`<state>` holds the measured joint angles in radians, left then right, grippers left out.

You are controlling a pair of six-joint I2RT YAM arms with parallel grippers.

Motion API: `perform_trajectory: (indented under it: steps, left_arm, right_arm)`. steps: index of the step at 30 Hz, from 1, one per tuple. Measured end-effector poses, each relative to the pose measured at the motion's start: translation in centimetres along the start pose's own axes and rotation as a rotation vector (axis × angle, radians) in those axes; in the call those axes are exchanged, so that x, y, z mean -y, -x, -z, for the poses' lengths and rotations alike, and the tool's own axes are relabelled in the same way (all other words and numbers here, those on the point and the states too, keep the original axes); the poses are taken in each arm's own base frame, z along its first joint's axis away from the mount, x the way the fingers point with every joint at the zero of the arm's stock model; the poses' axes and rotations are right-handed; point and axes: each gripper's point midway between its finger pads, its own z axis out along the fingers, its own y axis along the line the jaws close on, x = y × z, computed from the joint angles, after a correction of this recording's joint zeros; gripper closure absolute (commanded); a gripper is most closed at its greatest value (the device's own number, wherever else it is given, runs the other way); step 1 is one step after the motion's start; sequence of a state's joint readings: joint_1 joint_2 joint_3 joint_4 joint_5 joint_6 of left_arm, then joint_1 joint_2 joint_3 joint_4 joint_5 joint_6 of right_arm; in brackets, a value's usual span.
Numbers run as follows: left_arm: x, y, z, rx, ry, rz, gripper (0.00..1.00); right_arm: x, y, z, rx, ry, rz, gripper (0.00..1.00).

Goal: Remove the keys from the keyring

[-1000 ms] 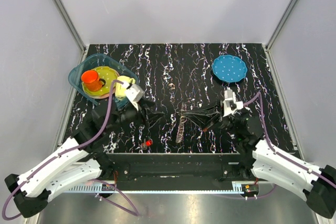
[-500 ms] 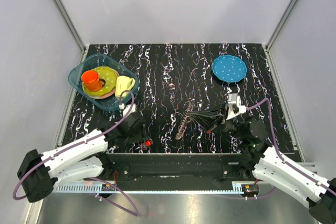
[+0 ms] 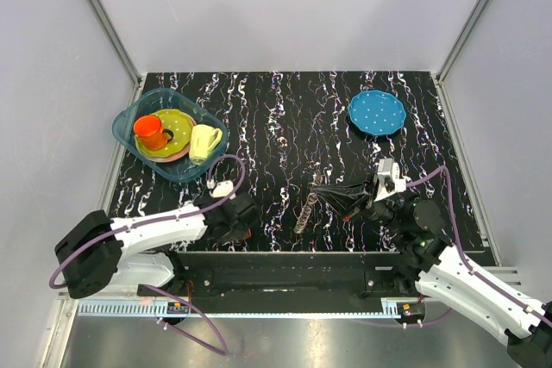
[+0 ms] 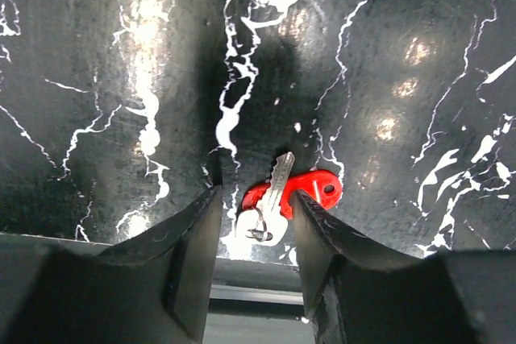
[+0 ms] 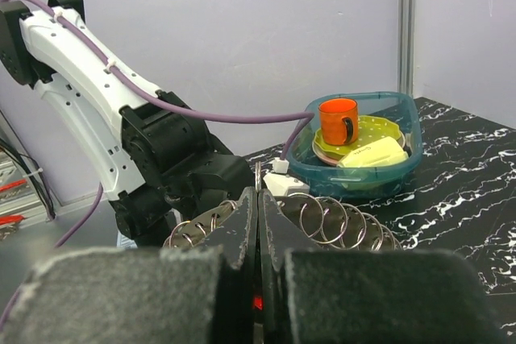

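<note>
Right now the red-headed key (image 4: 313, 188) lies flat on the black marbled table (image 3: 285, 118), close to its near edge. The left gripper (image 4: 256, 196) frames it, jaws standing apart on either side. Further right the keyring (image 3: 308, 209), a fan of wire loops, stands on edge, pinched in the tightly clenched right gripper (image 5: 258, 199). A blue plate (image 3: 377, 113) sits well beyond.

No text legible anywhere, no labels or brands, no numbers or signs readable

Lab test cell; grey panels (image 3: 285, 6), aluminium frame (image 3: 103, 19).
</note>
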<state>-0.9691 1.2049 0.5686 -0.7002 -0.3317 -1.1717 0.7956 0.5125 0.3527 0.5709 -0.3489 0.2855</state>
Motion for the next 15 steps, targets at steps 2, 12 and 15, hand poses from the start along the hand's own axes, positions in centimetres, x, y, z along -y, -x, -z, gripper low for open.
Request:
perform_trajectory:
  steps: [2,12,15]
  left_arm:
    - [0.5,0.0,-0.1,0.001,0.005,-0.003,0.70]
    - [2.8,-0.5,0.0,-0.006,-0.009,-0.007,1.00]
    - [3.0,-0.8,0.2,-0.008,-0.012,-0.020,1.00]
  right_arm:
    - [0.1,-0.3,0.0,-0.010,-0.004,0.001,1.00]
    - [0.5,-0.7,0.4,-0.033,-0.026,0.013,1.00]
    - [0.6,-0.9,0.5,-0.038,-0.033,0.015,1.00]
